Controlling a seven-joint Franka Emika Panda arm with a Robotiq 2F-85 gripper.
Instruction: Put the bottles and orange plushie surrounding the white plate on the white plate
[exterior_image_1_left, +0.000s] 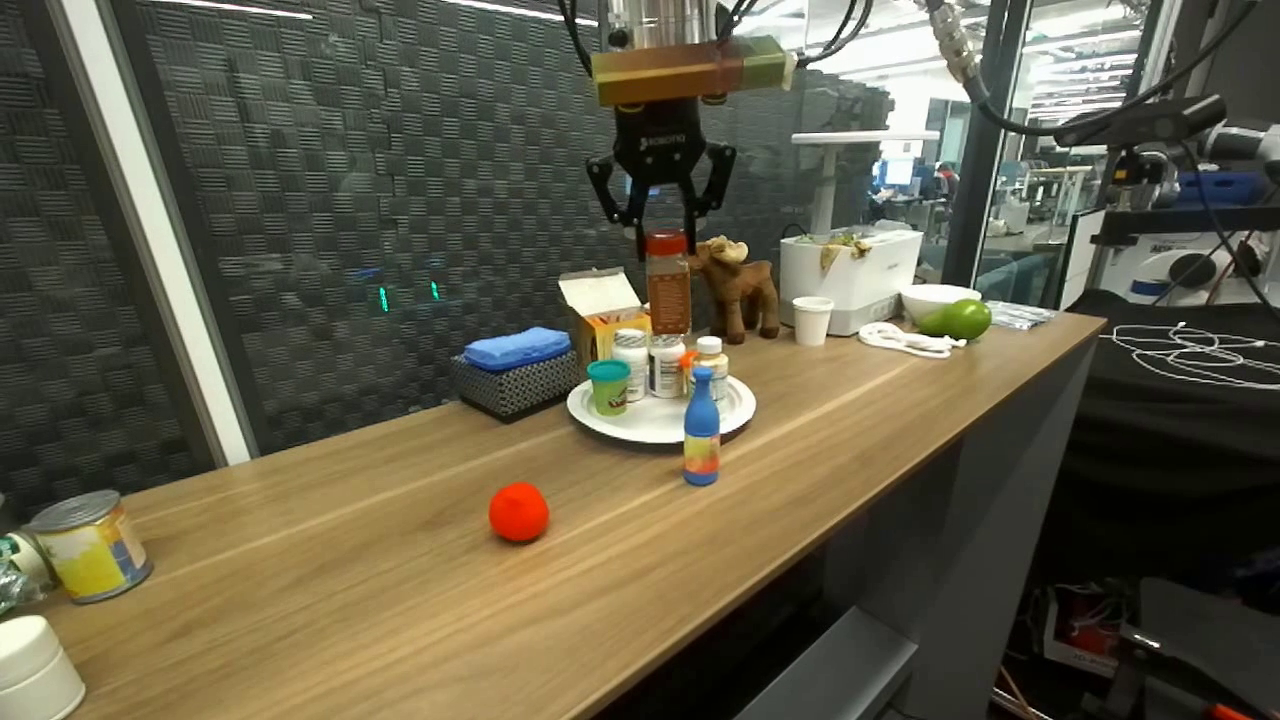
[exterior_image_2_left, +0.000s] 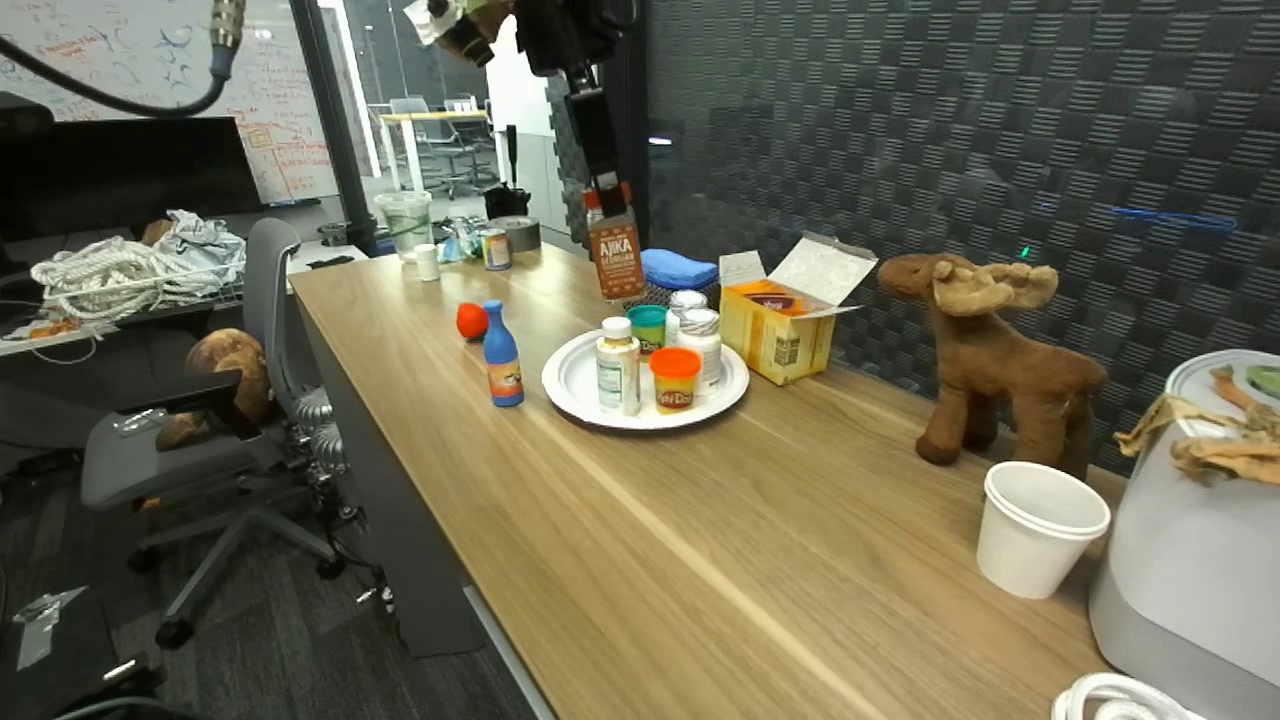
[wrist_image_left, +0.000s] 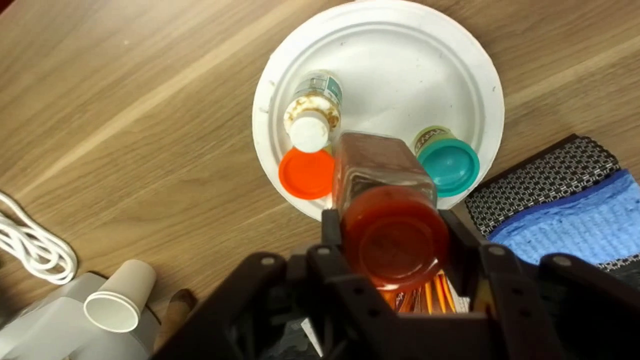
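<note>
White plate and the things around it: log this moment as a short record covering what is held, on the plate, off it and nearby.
Held: red-lidded jar, clamped near its lid by the gripper and raised above the table
On the white plate: green-labelled bottle, two white bottles, orange-lidded tub, teal-lidded tub
Off the plate: blue bottle, upright on the table; orange plushie, on the table
Nearby: open yellow carton, brown plush animal, blue cloth
Left to place: jar, blue bottle, plushie

An open yellow carton (exterior_image_2_left: 778, 342) stands near a brown plush moose (exterior_image_2_left: 1010, 362). A blue cloth (exterior_image_1_left: 517, 348) lies on a patterned box (exterior_image_1_left: 522, 386).
</note>
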